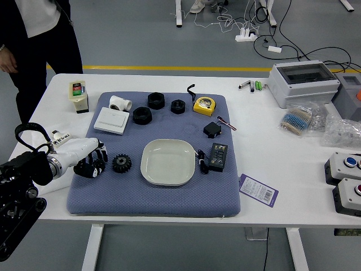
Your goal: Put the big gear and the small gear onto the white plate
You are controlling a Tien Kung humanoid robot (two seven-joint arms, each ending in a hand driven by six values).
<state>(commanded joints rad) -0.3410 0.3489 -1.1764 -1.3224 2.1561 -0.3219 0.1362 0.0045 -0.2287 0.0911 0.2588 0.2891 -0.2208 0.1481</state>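
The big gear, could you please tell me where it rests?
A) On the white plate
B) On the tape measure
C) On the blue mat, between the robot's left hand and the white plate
C: the big gear lies on the blue mat, with the left hand to one side and the white plate to the other.
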